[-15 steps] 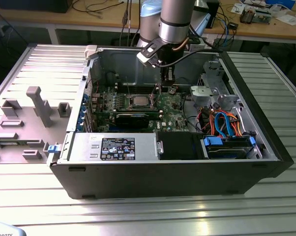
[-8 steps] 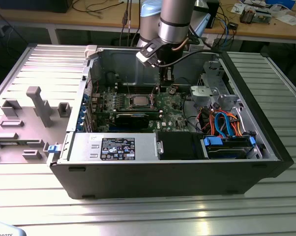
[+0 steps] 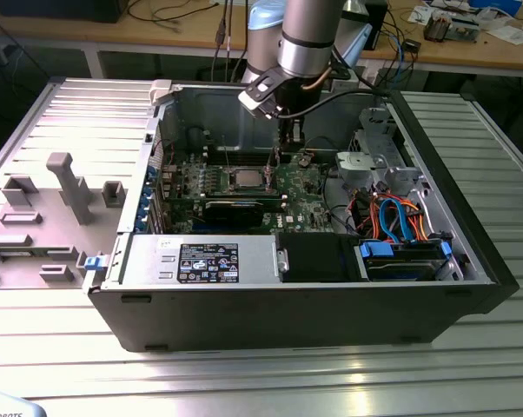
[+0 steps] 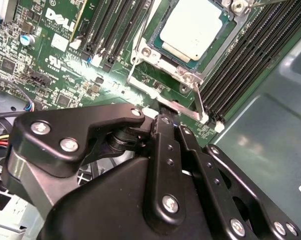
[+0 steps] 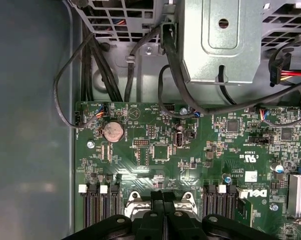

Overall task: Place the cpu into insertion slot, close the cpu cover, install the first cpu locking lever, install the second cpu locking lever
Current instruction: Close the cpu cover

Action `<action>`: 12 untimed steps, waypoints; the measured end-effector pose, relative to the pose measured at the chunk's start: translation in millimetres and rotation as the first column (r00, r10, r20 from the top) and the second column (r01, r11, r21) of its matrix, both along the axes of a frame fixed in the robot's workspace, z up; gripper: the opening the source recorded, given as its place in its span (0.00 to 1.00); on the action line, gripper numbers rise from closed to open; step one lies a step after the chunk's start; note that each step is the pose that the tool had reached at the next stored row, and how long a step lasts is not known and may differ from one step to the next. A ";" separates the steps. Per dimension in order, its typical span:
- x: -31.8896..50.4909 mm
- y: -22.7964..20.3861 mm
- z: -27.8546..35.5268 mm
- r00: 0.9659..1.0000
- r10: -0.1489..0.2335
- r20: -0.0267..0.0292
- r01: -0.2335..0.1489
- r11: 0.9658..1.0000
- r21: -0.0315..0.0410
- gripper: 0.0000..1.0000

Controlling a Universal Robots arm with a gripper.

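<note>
Inside the insertion slot (image 4: 149, 54) sits, seemingly, the cpu (image 4: 193, 25).

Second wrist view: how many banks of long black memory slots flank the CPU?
2. One bank lies on one side of the cpu, the other bank on its opposite side. The gripper covers some board; more may be hidden.

You've got the cpu (image 4: 193, 27) sitting flat in the insertion slot (image 4: 163, 61), silver top up. There's green motherboard (image 4: 60, 70) all around and long black memory slots (image 4: 250, 55) on both sides. Your hand (image 4: 171, 125) is in the foreground, black fingers (image 4: 165, 165) pressed together. The tips are right by the slot's metal edge, just beside a thin wire lever (image 4: 199, 102).
</note>
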State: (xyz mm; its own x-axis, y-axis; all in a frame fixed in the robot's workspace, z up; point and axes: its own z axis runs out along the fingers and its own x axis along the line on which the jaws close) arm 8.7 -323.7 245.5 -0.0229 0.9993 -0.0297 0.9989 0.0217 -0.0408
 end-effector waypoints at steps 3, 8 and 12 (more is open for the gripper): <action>-0.1 -1.4 -1.0 1.000 0.014 -0.006 -0.014 1.000 0.000 0.11; -0.6 -2.1 -1.3 1.000 0.022 -0.009 -0.022 1.000 0.000 0.11; -1.3 -2.1 -1.3 1.000 0.022 -0.009 -0.022 1.000 0.000 0.11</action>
